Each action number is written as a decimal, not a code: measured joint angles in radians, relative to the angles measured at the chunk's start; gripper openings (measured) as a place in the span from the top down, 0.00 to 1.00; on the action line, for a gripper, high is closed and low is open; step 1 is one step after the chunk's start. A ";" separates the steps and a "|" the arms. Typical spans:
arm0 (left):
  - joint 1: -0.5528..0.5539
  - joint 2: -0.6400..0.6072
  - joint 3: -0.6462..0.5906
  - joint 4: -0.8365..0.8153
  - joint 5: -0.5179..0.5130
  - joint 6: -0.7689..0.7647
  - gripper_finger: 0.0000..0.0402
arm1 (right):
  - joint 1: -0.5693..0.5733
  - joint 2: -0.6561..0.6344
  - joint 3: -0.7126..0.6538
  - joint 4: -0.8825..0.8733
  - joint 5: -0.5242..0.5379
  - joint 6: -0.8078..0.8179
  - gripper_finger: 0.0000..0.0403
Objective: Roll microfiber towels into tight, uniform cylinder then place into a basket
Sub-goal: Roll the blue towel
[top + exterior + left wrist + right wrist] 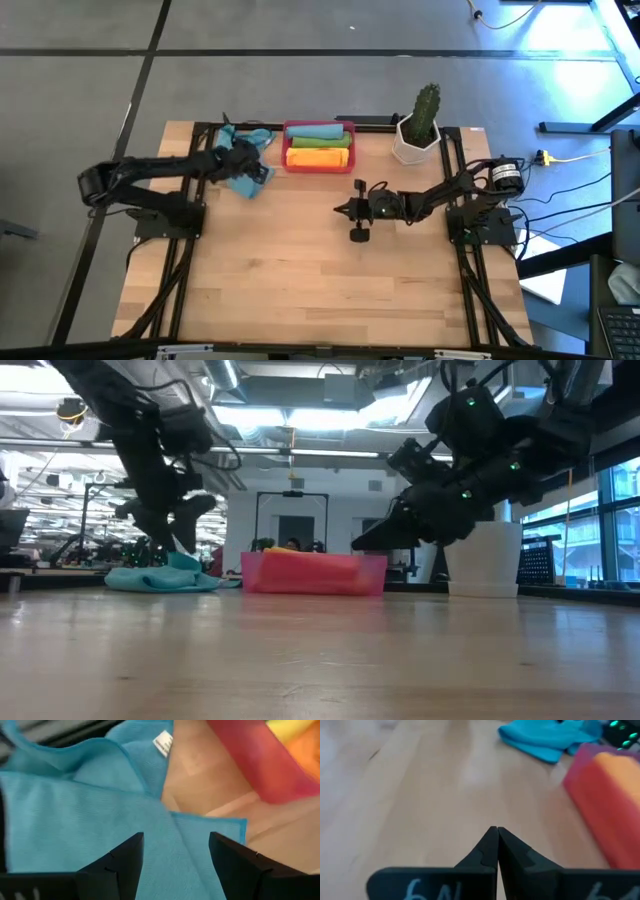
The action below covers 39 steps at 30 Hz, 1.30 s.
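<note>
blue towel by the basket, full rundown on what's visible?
The teal blue towel is soft microfiber with a stitched hem and a small white tag. It lies unrolled and rumpled in loose folds on the wooden table, just left of the red basket and outside it. The left gripper is right over it, fingers open with cloth showing between them; contact cannot be told.

A white hexagonal pot (413,146) holding a green cactus (426,108) (upright) stands at the wooden table's (310,270) far edge.
</note>
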 joint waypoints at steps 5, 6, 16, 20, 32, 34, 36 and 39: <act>0.069 0.086 0.034 0.000 0.152 0.060 0.47 | -0.056 0.000 0.016 0.026 -0.093 0.018 0.93; 0.072 0.098 0.043 -0.013 0.156 0.083 0.47 | -0.064 0.000 0.019 0.028 -0.124 0.028 0.91; 0.065 0.125 0.194 -0.209 0.150 0.123 0.47 | -0.074 0.000 0.020 0.009 -0.161 0.031 0.63; 0.016 0.142 0.189 -0.232 0.139 0.071 0.47 | -0.078 0.000 0.020 0.014 -0.160 0.028 0.60; -0.014 0.331 0.183 -0.210 0.079 0.028 0.47 | -0.078 0.000 0.020 0.015 -0.160 0.025 0.60; -0.014 0.347 0.183 -0.211 0.068 0.030 0.47 | -0.078 0.000 0.020 0.015 -0.160 0.025 0.60; -0.014 0.351 0.183 -0.203 0.066 0.030 0.49 | -0.078 0.000 0.020 0.015 -0.160 0.025 0.60; -0.014 0.344 0.183 -0.183 0.065 0.045 0.53 | -0.078 0.000 0.020 0.015 -0.159 0.024 0.60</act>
